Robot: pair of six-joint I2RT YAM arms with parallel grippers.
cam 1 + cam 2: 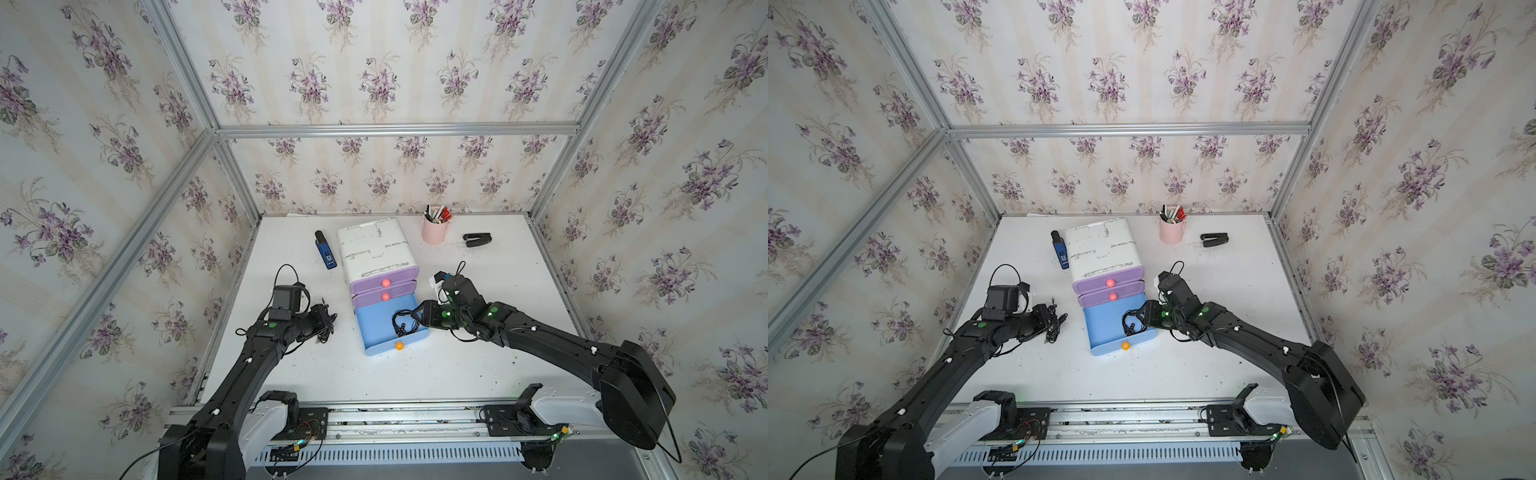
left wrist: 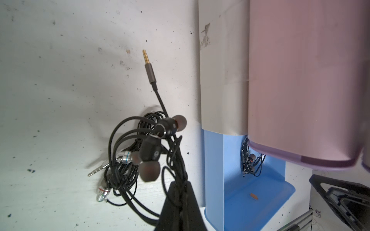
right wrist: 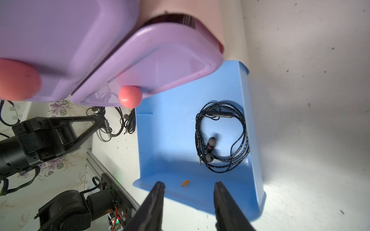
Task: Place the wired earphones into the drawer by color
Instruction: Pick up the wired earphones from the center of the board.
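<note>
The blue bottom drawer of the small cabinet is pulled open. One black wired earphone coil lies in its right half. My right gripper is open and empty at the drawer's right rim, just beside that coil. Left of the drawer, my left gripper is shut on the cable of a black earphone bundle. Another earphone with silver buds is tangled under it on the table.
Two purple drawers with pink knobs are shut above the blue one. Beside the cabinet's white top stand a blue device, a pink pen cup and a black stapler. A small orange scrap lies in the drawer.
</note>
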